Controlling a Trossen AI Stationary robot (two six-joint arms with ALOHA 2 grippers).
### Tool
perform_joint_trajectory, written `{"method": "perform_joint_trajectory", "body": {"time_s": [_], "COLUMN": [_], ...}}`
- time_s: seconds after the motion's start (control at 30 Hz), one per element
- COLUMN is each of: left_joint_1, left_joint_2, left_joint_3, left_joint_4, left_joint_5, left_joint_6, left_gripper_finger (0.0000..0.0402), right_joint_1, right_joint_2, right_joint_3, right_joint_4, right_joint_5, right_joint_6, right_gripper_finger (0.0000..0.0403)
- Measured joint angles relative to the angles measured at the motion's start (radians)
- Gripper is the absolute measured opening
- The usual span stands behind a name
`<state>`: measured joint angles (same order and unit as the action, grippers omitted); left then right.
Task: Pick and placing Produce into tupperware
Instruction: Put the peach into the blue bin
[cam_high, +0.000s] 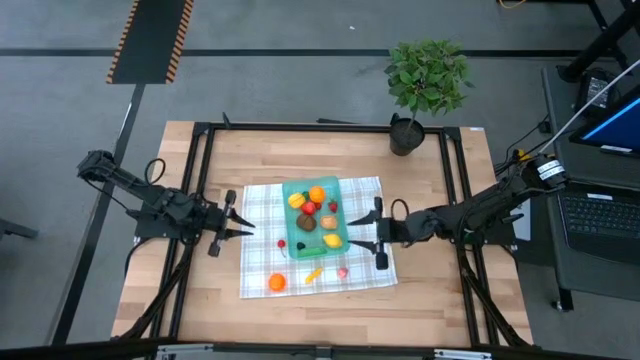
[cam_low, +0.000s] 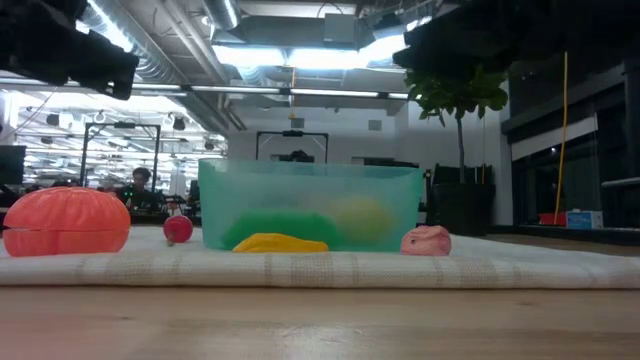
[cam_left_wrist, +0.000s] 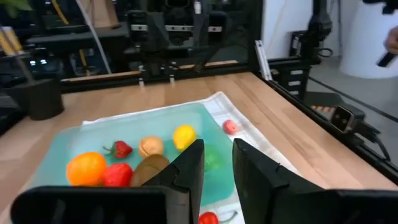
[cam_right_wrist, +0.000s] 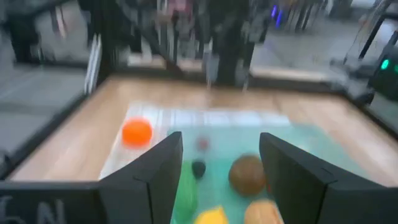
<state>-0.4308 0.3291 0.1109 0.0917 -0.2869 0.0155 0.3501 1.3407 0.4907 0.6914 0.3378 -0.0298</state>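
holding: we see nothing in either set of jaws
left gripper (cam_high: 240, 222): we hover it at the cloth's (cam_high: 262, 260) left edge, jaws narrowly parted, closing
right gripper (cam_high: 373, 231): we hold it at the tupperware's (cam_high: 287, 246) right side, jaws released wide
produce: most sits inside the tupperware; an orange piece (cam_high: 276, 282), a yellow one (cam_high: 314, 273) and a pink one (cam_high: 342, 271) lie on the cloth
worktop (cam_high: 450, 310): potted plant (cam_high: 426, 78) at the far edge

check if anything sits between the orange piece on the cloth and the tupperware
Nothing visible does. The orange piece lies on the checked cloth just off a corner of the teal tupperware, with only bare cloth between them. Both grippers are off to the container's sides, clear of that path.
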Motion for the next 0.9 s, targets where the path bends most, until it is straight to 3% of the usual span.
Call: {"method": "perform_joint_trajectory", "body": {"time_s": [0.2, 0.43, 0.7, 0.9], "left_joint_1": [0.045, 0.058, 0.059, 0.059], "left_joint_2": [-0.005, -0.004, -0.004, -0.003], "left_joint_3": [-0.009, -0.009, -0.009, -0.009], "left_joint_4": [-0.001, -0.005, -0.007, -0.011], "left_joint_5": [0.136, 0.321, 0.291, 0.270], "left_joint_6": [0.015, 0.021, 0.021, 0.021], "left_gripper_finger": [0.0068, 0.0059, 0.0049, 0.0040], "right_joint_1": [0.039, 0.096, 0.120, 0.149], "right_joint_2": [0.000, 0.000, 0.005, 0.089], "right_joint_3": [0.218, 0.363, 0.399, 0.400], "right_joint_4": [-0.499, -0.801, -0.881, -0.878], "right_joint_5": [-0.001, -0.002, -0.001, 0.000], "right_joint_6": [0.091, 0.236, 0.324, 0.345], "right_gripper_finger": [0.0216, 0.0216, 0.0216, 0.0216]}}
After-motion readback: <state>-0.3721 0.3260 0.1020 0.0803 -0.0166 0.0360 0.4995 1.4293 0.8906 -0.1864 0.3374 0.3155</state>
